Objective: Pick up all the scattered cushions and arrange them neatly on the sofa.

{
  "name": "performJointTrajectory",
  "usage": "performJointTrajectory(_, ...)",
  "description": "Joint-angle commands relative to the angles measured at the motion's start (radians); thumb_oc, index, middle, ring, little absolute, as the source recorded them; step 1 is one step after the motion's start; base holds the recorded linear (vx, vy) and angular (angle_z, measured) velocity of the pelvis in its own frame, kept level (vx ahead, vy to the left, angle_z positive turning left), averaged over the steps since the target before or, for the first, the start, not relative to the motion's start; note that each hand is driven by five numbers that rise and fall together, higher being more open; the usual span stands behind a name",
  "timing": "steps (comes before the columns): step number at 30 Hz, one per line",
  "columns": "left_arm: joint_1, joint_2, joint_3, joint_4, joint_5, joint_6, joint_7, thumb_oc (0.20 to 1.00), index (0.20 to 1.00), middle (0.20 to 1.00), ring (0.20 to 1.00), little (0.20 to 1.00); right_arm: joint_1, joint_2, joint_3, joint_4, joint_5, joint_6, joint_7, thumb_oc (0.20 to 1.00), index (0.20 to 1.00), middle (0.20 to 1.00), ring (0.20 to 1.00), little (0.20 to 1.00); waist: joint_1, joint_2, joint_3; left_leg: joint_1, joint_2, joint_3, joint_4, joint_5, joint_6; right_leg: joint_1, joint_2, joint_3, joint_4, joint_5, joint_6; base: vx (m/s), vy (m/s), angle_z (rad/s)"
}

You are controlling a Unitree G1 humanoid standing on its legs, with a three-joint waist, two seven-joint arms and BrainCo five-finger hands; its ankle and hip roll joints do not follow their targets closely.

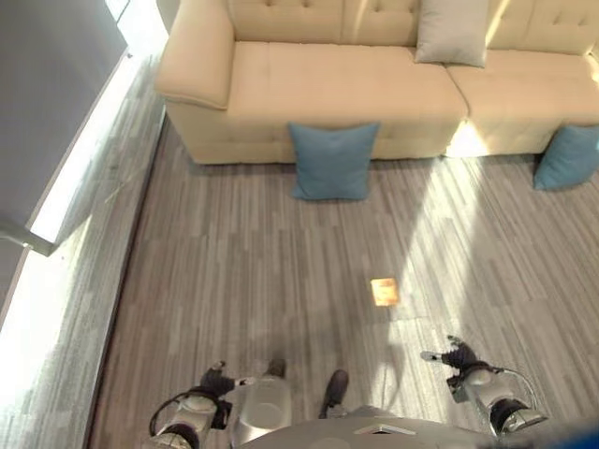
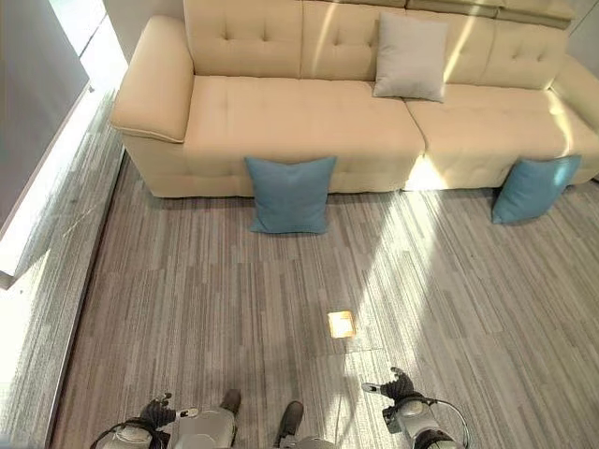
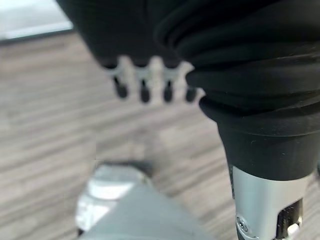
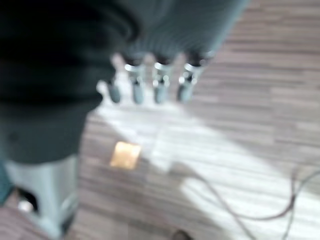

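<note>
Cushions: two blue (image 2: 290, 194) (image 2: 531, 187) against sofa (image 2: 309, 122) front, one grey (image 2: 410, 58) on seat.

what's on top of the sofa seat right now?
One grey cushion stands on the sofa seat, leaning on the backrest. Two blue cushions are on the floor against the sofa front: one, another. Whatever is behind the grey cushion is hidden.

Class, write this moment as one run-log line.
blue cushion: floor, against sofa front | second blue cushion: floor, right | grey cushion: on sofa | left hand: open | right hand: open
</note>
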Motion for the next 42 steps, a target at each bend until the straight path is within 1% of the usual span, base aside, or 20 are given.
performJointTrajectory(1, -0.02, 0.024, -0.003, 0.012, -0.012, -0.015, -0.003, 1.0, 1.0, 1.0, 1.0, 1.0, 0.05, -0.031, -0.006, -0.009, 0.018, -0.012, -0.001, 1.0, 1.0, 1.0, 1.0, 1.0, 0.025, 0.02, -0.012, 0.039, -0.032, -0.001, -0.069, 0.085, 0.007, -0.016, -0.001, 0.092, 0.071, -0.032, 0.103, 0.26, 0.139, -0.06)
performJointTrajectory(6, 0.003, 0.034, 0.005, 0.034, 0.013, -0.005, -0.009, 1.0, 1.0, 1.0, 1.0, 1.0, 0.052, -0.008, -0.008, -0.003, -0.002, -0.007, 0.004, 1.0, 1.0, 1.0, 1.0, 1.0, 0.041, 0.013, -0.026, 0.066, -0.041, -0.001, -0.035, 0.051, 0.039, 0.025, -0.032, 0.096, 0.137, -0.049, 0.124, 0.28, 0.171, -0.14)
performJointTrajectory(10, 0.005, 0.054, 0.011, 0.023, 0.012, 0.001, -0.004, 1.0, 1.0, 1.0, 1.0, 1.0, 0.029, 0.012, -0.007, -0.017, -0.003, -0.005, 0.006, 1.0, 1.0, 1.0, 1.0, 1.0, 0.028, 0.038, -0.004, 0.104, -0.03, 0.012, -0.023, 0.029, 0.073, -0.079, -0.062, 0.099, 0.398, -0.005, 0.164, 0.18, 0.213, -0.25)
performJointTrajectory(11, 0.004, 0.057, 0.01, 0.019, 0.003, 0.001, 0.004, 1.0, 1.0, 1.0, 1.0, 1.0, 0.021, 0.018, -0.006, -0.025, -0.002, -0.003, 0.002, 1.0, 1.0, 1.0, 1.0, 1.0, 0.016, 0.056, 0.006, 0.134, -0.021, 0.011, -0.027, 0.017, 0.085, -0.14, -0.079, 0.087, 0.47, 0.027, 0.159, 0.17, 0.181, 0.02)
performJointTrajectory(12, 0.004, 0.057, 0.01, 0.019, 0.003, 0.001, 0.004, 1.0, 1.0, 1.0, 1.0, 1.0, 0.021, 0.018, -0.006, -0.026, -0.002, -0.003, 0.002, 1.0, 1.0, 1.0, 1.0, 1.0, 0.015, 0.056, 0.007, 0.135, -0.022, 0.011, -0.027, 0.016, 0.085, -0.14, -0.079, 0.087, 0.472, 0.025, 0.16, 0.23, 0.133, 0.16)
performJointTrajectory(14, -0.009, 0.055, -0.004, 0.016, 0.004, -0.004, 0.009, 1.0, 1.0, 1.0, 1.0, 1.0, 0.021, 0.024, 0.001, -0.024, -0.001, -0.002, -0.001, 1.0, 1.0, 1.0, 1.0, 1.0, -0.002, 0.053, 0.007, 0.182, -0.025, -0.007, -0.05, -0.005, 0.086, -0.165, -0.074, 0.079, 0.35, 0.014, 0.139, 0.36, 0.004, 0.11)
performJointTrajectory(18, -0.032, 0.044, -0.012, 0.033, 0.011, -0.01, 0.009, 1.0, 1.0, 1.0, 1.0, 1.0, 0.023, 0.021, -0.002, -0.01, 0.001, 0.008, -0.006, 1.0, 1.0, 1.0, 1.0, 1.0, -0.04, 0.059, 0.008, 0.263, -0.006, -0.026, -0.096, -0.039, 0.067, -0.227, -0.089, 0.093, 0.097, 0.097, 0.167, 0.36, -0.039, 0.22)
performJointTrajectory(21, -0.033, 0.04, -0.017, 0.045, 0.019, -0.014, 0.007, 1.0, 1.0, 1.0, 1.0, 1.0, 0.026, 0.017, -0.002, -0.003, -0.003, 0.008, -0.006, 1.0, 1.0, 1.0, 1.0, 1.0, -0.046, 0.055, 0.005, 0.292, 0.0, -0.045, -0.101, -0.061, 0.058, -0.218, -0.089, 0.1, 0.043, 0.114, 0.179, 0.34, -0.057, 0.32)
performJointTrajectory(24, -0.012, 0.035, -0.004, 0.059, 0.034, -0.013, 0.011, 1.0, 1.0, 1.0, 1.0, 1.0, 0.035, 0.019, 0.015, 0.009, -0.013, 0.006, 0.002, 1.0, 1.0, 1.0, 1.0, 1.0, -0.045, 0.045, -0.033, 0.359, 0.065, -0.063, -0.14, -0.083, 0.027, -0.18, -0.075, 0.078, 0.051, 0.129, 0.166, 0.5, -0.133, 0.27)
performJointTrajectory(26, -0.011, 0.036, -0.007, 0.061, 0.036, -0.014, 0.013, 1.0, 1.0, 1.0, 1.0, 1.0, 0.032, 0.017, 0.021, 0.006, -0.009, 0.004, 0.0, 1.0, 1.0, 1.0, 1.0, 1.0, -0.046, 0.047, -0.045, 0.354, 0.1, -0.076, -0.132, -0.051, -0.002, -0.165, -0.064, 0.062, 0.062, 0.114, 0.156, 0.29, -0.114, 0.32)
performJointTrajectory(28, -0.022, 0.038, -0.022, 0.041, 0.031, -0.015, 0.015, 1.0, 1.0, 1.0, 1.0, 1.0, 0.021, 0.006, 0.028, -0.01, 0.013, -0.008, -0.007, 1.0, 1.0, 1.0, 1.0, 1.0, -0.034, 0.034, -0.035, 0.275, 0.138, -0.088, -0.028, 0.044, -0.031, -0.13, -0.05, 0.061, 0.054, 0.079, 0.137, 0.23, -0.082, 0.24)
performJointTrajectory(29, -0.022, 0.037, -0.022, 0.041, 0.031, -0.015, 0.015, 1.0, 1.0, 1.0, 1.0, 1.0, 0.021, 0.006, 0.027, -0.01, 0.013, -0.008, -0.007, 1.0, 1.0, 1.0, 1.0, 1.0, -0.035, 0.035, -0.035, 0.274, 0.138, -0.088, -0.026, 0.043, -0.031, -0.129, -0.05, 0.06, 0.054, 0.079, 0.137, 0.22, -0.056, 0.31)
performJointTrajectory(30, -0.026, 0.039, -0.024, 0.034, 0.027, -0.014, 0.018, 1.0, 1.0, 1.0, 1.0, 1.0, 0.017, 0.001, 0.025, -0.016, 0.02, -0.009, -0.01, 1.0, 1.0, 1.0, 1.0, 1.0, -0.032, 0.03, -0.033, 0.259, 0.151, -0.078, -0.002, 0.075, -0.032, -0.118, -0.049, 0.057, 0.05, 0.072, 0.133, 0.08, -0.01, 0.2)
performJointTrajectory(32, -0.037, 0.038, -0.035, 0.022, 0.027, -0.014, 0.021, 1.0, 1.0, 1.0, 1.0, 1.0, 0.013, -0.005, 0.021, -0.014, 0.03, -0.007, -0.011, 1.0, 1.0, 1.0, 1.0, 1.0, -0.026, 0.017, -0.028, 0.218, 0.152, -0.043, 0.016, 0.065, -0.016, -0.091, -0.053, 0.053, 0.04, 0.053, 0.125, 0.22, -0.03, 0.08)
performJointTrajectory(34, -0.04, 0.034, -0.045, 0.017, 0.03, -0.015, 0.021, 1.0, 1.0, 1.0, 1.0, 1.0, 0.012, -0.007, 0.02, -0.013, 0.037, -0.01, -0.011, 1.0, 1.0, 1.0, 1.0, 1.0, -0.024, 0.014, -0.029, 0.201, 0.138, -0.03, 0.0, 0.038, -0.01, -0.074, -0.055, 0.051, 0.033, 0.042, 0.125, 0.22, 0.013, 0.24)
performJointTrajectory(35, -0.042, 0.023, -0.049, 0.016, 0.035, -0.014, 0.018, 1.0, 1.0, 1.0, 1.0, 1.0, 0.013, -0.012, 0.012, -0.012, 0.041, -0.012, -0.009, 1.0, 1.0, 1.0, 1.0, 1.0, -0.023, 0.018, -0.033, 0.157, 0.088, -0.011, -0.041, 0.019, -0.004, -0.048, -0.052, 0.057, 0.023, 0.026, 0.125, 0.14, 0.052, 0.18)
performJointTrajectory(36, -0.042, 0.023, -0.049, 0.016, 0.035, -0.014, 0.018, 1.0, 1.0, 1.0, 1.0, 1.0, 0.013, -0.012, 0.012, -0.012, 0.041, -0.012, -0.009, 1.0, 1.0, 1.0, 1.0, 1.0, -0.023, 0.019, -0.032, 0.159, 0.089, -0.01, -0.041, 0.018, -0.004, -0.046, -0.052, 0.058, 0.023, 0.025, 0.125, 0.27, 0.14, 0.1)
performJointTrajectory(37, -0.039, 0.017, -0.047, 0.021, 0.041, -0.01, 0.016, 1.0, 1.0, 1.0, 1.0, 1.0, 0.019, -0.013, 0.004, -0.006, 0.038, -0.015, -0.013, 1.0, 1.0, 1.0, 1.0, 1.0, -0.018, 0.036, -0.032, 0.123, 0.025, 0.005, -0.088, 0.041, 0.006, -0.03, -0.037, 0.073, 0.022, 0.014, 0.122, 0.2, 0.152, 0.03)
performJointTrajectory(39, -0.036, 0.012, -0.047, 0.028, 0.049, -0.01, 0.011, 1.0, 1.0, 1.0, 1.0, 1.0, 0.03, -0.012, -0.003, 0.002, 0.035, -0.015, -0.017, 1.0, 1.0, 1.0, 1.0, 1.0, -0.007, 0.062, -0.028, 0.095, -0.027, 0.011, -0.144, 0.099, 0.014, -0.014, -0.014, 0.096, 0.021, 0.007, 0.117, 0.22, 0.191, 0.08)
performJointTrajectory(42, -0.018, 0.005, -0.039, 0.041, 0.051, -0.008, 0.004, 1.0, 1.0, 1.0, 1.0, 1.0, 0.039, -0.003, -0.005, 0.016, 0.009, -0.01, -0.007, 1.0, 1.0, 1.0, 1.0, 1.0, 0.002, 0.081, -0.036, 0.111, -0.033, 0.014, -0.159, 0.104, 0.023, 0.013, -0.003, 0.114, 0.039, -0.011, 0.12, 0.18, 0.153, -0.43)
